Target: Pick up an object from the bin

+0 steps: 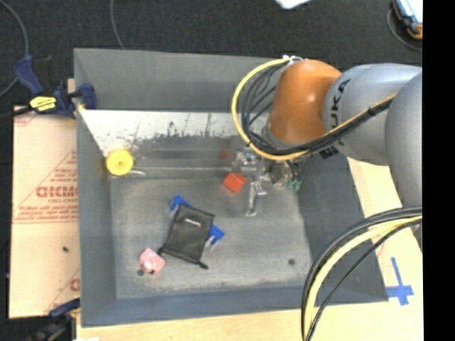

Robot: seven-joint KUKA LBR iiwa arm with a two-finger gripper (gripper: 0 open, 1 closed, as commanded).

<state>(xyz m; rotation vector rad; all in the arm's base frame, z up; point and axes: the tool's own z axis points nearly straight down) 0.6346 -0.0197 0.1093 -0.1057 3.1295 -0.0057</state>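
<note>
Just right of a small orange-red block (233, 183), the gripper (253, 192) hangs low, its spread impossible to tell.

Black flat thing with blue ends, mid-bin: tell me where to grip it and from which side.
Probably grip the black flat thing across its shorter width, coming straight down from above. It lies flat and skewed on the bin floor, away from the walls, so a side approach would likely just push it. Mind the pink piece close by its lower-left corner.
</note>
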